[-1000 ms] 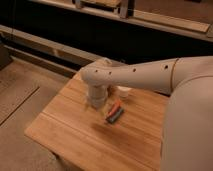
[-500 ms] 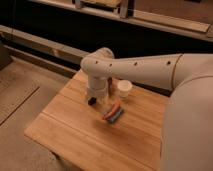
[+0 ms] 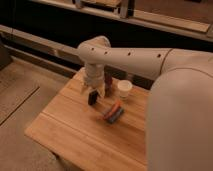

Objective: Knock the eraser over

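Front of the table [image 3: 65, 135] is bare wood, so there's plenty of room to shove that way. Orange and blue sticks [image 3: 114, 111] lie just in front of the cup [image 3: 124, 88]. The eraser [image 3: 92, 97] looks upright, left of the cup, with the claw [image 3: 94, 89] well above it. The claw is partly open. A swipe toward the cup could tip that instead.

Smooth plastic-looking gripper [image 3: 95, 90] well above the matt dark eraser [image 3: 93, 98] on the wood-plank table [image 3: 75, 131].
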`<state>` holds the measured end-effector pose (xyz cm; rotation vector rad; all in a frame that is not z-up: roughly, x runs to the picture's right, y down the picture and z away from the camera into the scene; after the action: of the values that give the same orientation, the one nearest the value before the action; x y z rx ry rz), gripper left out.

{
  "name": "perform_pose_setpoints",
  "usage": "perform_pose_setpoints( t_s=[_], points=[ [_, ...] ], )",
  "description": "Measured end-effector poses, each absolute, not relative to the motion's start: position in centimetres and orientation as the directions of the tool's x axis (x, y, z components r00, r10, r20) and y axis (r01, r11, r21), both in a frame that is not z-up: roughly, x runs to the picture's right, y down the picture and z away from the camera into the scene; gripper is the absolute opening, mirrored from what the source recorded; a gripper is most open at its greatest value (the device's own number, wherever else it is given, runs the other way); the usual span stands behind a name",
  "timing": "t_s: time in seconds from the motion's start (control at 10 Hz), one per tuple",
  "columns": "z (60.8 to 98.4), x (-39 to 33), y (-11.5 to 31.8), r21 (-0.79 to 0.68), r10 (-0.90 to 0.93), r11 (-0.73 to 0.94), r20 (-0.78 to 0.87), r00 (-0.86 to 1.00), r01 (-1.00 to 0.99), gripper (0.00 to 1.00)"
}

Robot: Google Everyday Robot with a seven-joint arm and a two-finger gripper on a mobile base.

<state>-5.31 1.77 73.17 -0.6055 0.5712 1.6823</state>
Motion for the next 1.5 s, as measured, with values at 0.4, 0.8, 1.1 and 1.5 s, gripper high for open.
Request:
perform_pose_setpoints(
  t_s=[0.4,0.8,1.1,1.5],
  points=[
    [76.7,-7.0,2.6,-0.003,0.711,-0.175,-0.693,-0.124,-0.985,0.65],
    [79.6,-8.9,6.2,-0.039,0.66,-0.151,-0.748,-0.072,-0.988,0.65],
    [80.2,-9.7,4.2,-0.086,0.706,-0.085,-0.708,0.001,-0.993,0.65],
    [78.0,-10.0,-2.8,-0.108,0.794,0.026,-0.601,0.086,-0.994,0.65]
  ],
)
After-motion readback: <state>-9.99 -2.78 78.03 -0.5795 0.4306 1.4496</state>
